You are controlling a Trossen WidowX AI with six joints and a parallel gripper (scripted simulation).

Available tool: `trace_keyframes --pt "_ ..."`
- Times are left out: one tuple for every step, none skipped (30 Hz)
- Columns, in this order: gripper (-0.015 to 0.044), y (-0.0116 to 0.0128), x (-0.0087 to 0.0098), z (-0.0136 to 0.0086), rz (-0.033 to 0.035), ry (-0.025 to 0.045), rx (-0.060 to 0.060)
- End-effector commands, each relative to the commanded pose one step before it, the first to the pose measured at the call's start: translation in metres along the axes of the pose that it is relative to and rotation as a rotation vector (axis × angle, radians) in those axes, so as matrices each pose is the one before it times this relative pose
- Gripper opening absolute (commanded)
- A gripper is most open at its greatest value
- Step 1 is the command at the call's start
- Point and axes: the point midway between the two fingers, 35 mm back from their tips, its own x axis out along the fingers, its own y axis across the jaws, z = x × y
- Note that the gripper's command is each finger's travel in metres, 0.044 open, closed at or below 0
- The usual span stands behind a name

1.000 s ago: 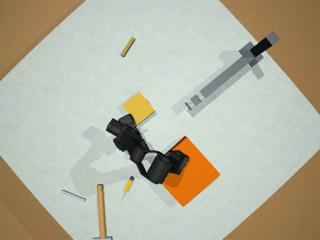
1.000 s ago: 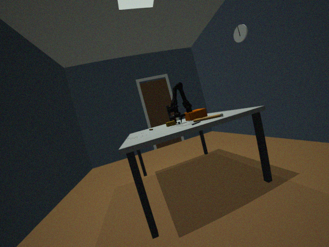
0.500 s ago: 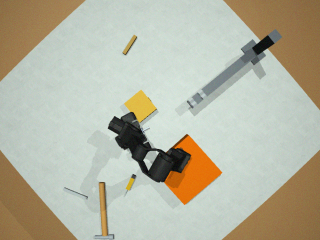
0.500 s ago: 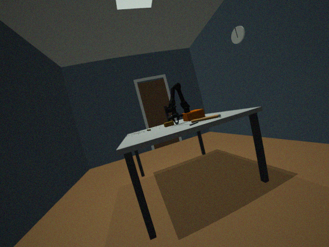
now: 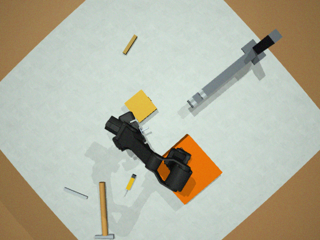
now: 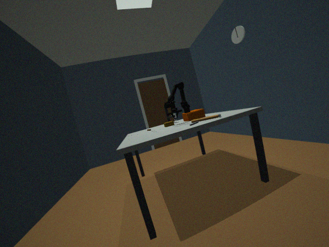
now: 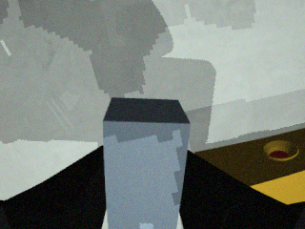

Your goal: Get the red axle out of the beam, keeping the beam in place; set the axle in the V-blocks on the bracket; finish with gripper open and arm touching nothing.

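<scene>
Gripper (image 5: 140, 129) (image 6: 174, 115) (image 7: 143, 156) clamped on a blue-grey block (image 7: 143, 172), near the yellow block (image 5: 140, 105) (image 6: 168, 123) (image 7: 281, 187). Red axle (image 7: 279, 155) shows only as red inside the yellow block's round side hole; its full length hidden.

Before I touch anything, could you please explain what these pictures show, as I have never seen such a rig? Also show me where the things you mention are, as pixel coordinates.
The machine is one black jointed arm (image 5: 136, 149) (image 6: 180, 85) ending in a two-fingered claw (image 5: 140, 130) (image 6: 174, 118) (image 7: 143, 156). One picture looks straight down, one across the room, one from its wrist. On the pale table (image 5: 77, 98) (image 6: 151, 137) lie an orange block (image 5: 204, 167) (image 6: 195, 115), a yellow block (image 5: 140, 104) (image 6: 168, 123) (image 7: 286, 188) with something red in its hole, a wooden-handled hammer (image 5: 103, 209) (image 6: 205, 118) and smaller items. The claw grips a blue-grey square-ended piece (image 7: 143, 172); I cannot name it.
</scene>
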Motion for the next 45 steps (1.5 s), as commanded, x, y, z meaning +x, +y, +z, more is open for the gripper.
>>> trace_keyframes --pt "0.0000 -0.00029 -0.01941 0.00027 -0.01150 -0.00237 -0.0040" --pt "0.0000 0.00073 -0.00173 -0.00026 0.00004 0.00001 0.0000" --pt "0.0000 0.00073 -0.00097 -0.00020 0.00004 0.00001 0.0000" --pt "0.0000 0.00039 -0.00027 0.00003 0.00003 -0.00001 0.0000" --pt "0.0000 0.00018 0.00006 0.00006 0.00001 -0.00001 0.0000" --pt "0.0000 0.00005 0.00068 0.00000 0.00001 0.00000 -0.0033" --pt "0.0000 0.00012 0.00069 0.00000 0.00002 0.00000 -0.0091" --pt "0.0000 0.00015 0.00043 -0.00001 0.00002 0.00000 -0.0115" --pt "0.0000 0.00016 0.00033 -0.00001 0.00002 0.00000 -0.0148" --pt "0.0000 0.00016 0.00025 0.00001 0.00002 0.00000 -0.0186" --pt "0.0000 0.00013 0.00017 0.00005 0.00001 0.00000 -0.0223" --pt "0.0000 0.00009 0.00011 0.00009 0.00001 0.00000 -0.0256" --pt "0.0000 0.00007 0.00006 0.00011 0.00001 -0.00001 -0.0281" --pt "0.0000 0.00007 0.00003 0.00012 0.00001 -0.00001 -0.0292" --pt "0.0000 0.00007 0.00002 0.00012 0.00001 -0.00001 -0.0291" --pt "0.0000 0.00006 0.00001 0.00012 0.00001 -0.00001 -0.0285" --pt "0.0000 0.00005 0.00000 0.00013 0.00001 -0.00001 -0.0278" --pt "0.0000 -0.00068 -0.00014 0.00026 -0.00005 -0.00002 -0.0005" --pt "0.0000 -0.00130 -0.00027 0.00050 -0.00009 -0.00003 -0.0010" --pt "0.0000 -0.00193 -0.00038 0.00074 -0.00013 -0.00005 -0.0014" --pt "0.0000 -0.00259 -0.00049 0.00098 -0.00018 -0.00007 -0.0019" --pt "0.0000 -0.00309 -0.00055 0.00116 -0.00021 -0.00008 -0.0023" --pt "0.0000 -0.00356 -0.00060 0.00133 -0.00025 -0.00009 -0.0026" --pt "0.0000 -0.00385 -0.00059 0.00143 -0.00026 -0.00010 -0.0028" --pt "0.0000 -0.00394 -0.00055 0.00145 -0.00027 -0.00010 -0.0029" --pt "0.0000 -0.00396 -0.00050 0.00145 -0.00027 -0.00010 -0.0029" --pt "0.0000 -0.00397 -0.00044 0.00143 -0.00027 -0.00010 -0.0029" --pt "0.0000 -0.00396 -0.00038 0.00142 -0.00027 -0.00010 -0.0029" --pt "0.0000 -0.00396 -0.00032 0.00141 -0.00027 -0.00010 -0.0029" --pt "0.0000 -0.00396 -0.00026 0.00139 -0.00027 -0.00010 -0.0029" --pt "0.0000 -0.00396 -0.00020 0.00138 -0.00027 -0.00009 -0.0029" --pt "0.0000 -0.00396 -0.00014 0.00137 -0.00027 -0.00009 -0.0029" --pt "0.0000 -0.00396 -0.00009 0.00135 -0.00027 -0.00009 -0.0029" --pt "0.0000 -0.00396 -0.00003 0.00134 -0.00027 -0.00009 -0.0029" --pt "0.0000 -0.00396 0.00002 0.00133 -0.00027 -0.00009 -0.0029" --pt "0.0000 -0.00395 0.00008 0.00131 -0.00027 -0.00009 -0.0029" --pt "0.0000 -0.00395 0.00014 0.00130 -0.00027 -0.00009 -0.0029" --pt "0.0000 -0.00395 0.00019 0.00129 -0.00027 -0.00009 -0.0029" --pt "0.0000 -0.00394 0.00025 0.00127 -0.00027 -0.00009 -0.0029" --pt "0.0000 -0.00394 0.00031 0.00126 -0.00027 -0.00009 -0.0029" --pt "0.0000 -0.00392 0.00036 0.00124 -0.00027 -0.00009 -0.0029" --pt "0.0000 -0.00315 0.00033 0.00099 -0.00022 -0.00007 -0.0024" --pt "0.0000 -0.00191 0.00022 0.00059 -0.00013 -0.00004 -0.0014" --pt "0.0000 -0.00064 0.00008 0.00020 -0.00004 -0.00001 -0.0005" --pt "0.0000 0.00000 0.00000 0.00000 0.00000 0.00000 0.0000"
